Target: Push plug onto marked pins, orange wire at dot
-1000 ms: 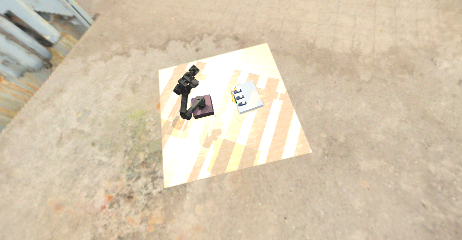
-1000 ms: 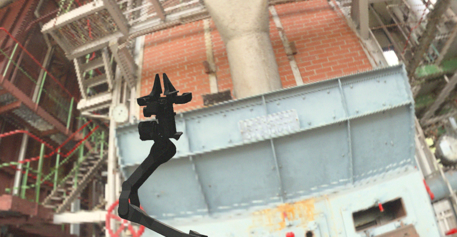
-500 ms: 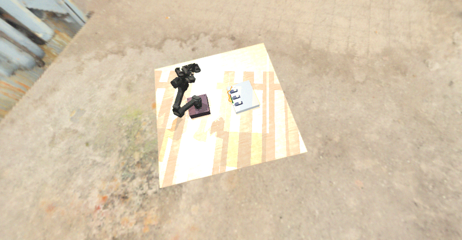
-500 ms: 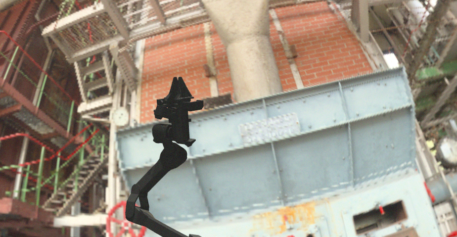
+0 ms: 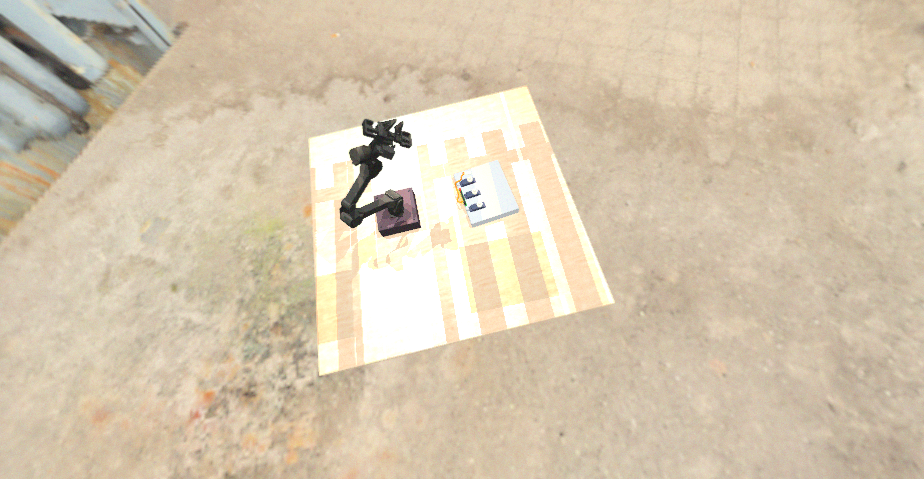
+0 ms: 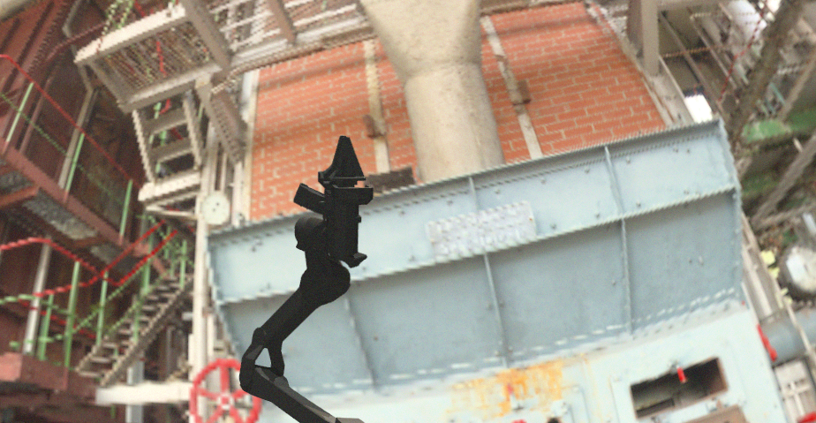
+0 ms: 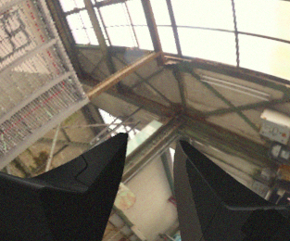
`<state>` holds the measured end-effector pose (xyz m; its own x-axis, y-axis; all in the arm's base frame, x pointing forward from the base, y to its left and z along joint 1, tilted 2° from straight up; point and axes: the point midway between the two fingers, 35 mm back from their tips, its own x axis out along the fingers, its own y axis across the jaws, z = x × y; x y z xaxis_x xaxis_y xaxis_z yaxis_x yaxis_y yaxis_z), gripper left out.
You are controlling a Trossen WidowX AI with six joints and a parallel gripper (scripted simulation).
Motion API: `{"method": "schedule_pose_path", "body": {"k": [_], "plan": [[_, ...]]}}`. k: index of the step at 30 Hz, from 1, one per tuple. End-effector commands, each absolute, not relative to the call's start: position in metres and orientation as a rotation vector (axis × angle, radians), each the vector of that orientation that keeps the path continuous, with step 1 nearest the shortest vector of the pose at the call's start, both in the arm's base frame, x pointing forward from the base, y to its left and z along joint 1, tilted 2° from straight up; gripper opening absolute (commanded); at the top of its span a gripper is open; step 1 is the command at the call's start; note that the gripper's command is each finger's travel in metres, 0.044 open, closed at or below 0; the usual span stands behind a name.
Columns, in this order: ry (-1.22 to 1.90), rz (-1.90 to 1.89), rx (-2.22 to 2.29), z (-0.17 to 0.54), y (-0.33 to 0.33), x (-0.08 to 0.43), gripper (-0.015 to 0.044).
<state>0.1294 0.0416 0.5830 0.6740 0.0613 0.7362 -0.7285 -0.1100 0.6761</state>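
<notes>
The pale grey holder [image 5: 506,193] lies on the table, right of the arm's base in the top view. Three dark blue servo bodies with pale round tops sit along its left part; the middle servo [image 5: 471,192] is one of them. Thin orange and yellow leads [image 5: 457,184] run along the holder's left edge. The plug, pins, coloured band and dot are too small to tell. My gripper [image 5: 396,124] [image 6: 343,138] [image 7: 151,145] is raised high, far from the holder. It is partly open, with nothing between its fingers in the wrist view. Neither holder nor plug shows there.
The arm's base stands on a dark purple block [image 5: 407,224] at the left of the striped wooden table [image 5: 413,321]. The table's edges drop to a concrete floor [image 5: 743,282]. The exterior view and the wrist view show only background structures beyond the arm.
</notes>
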Motion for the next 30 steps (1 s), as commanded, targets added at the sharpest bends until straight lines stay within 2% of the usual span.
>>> {"method": "schedule_pose_path", "body": {"k": [1,30], "plan": [[-0.568,0.681,1.425,0.573,0.052,0.142,0.0115],[-0.437,0.280,0.636,0.474,0.066,0.242,0.0115]]}}
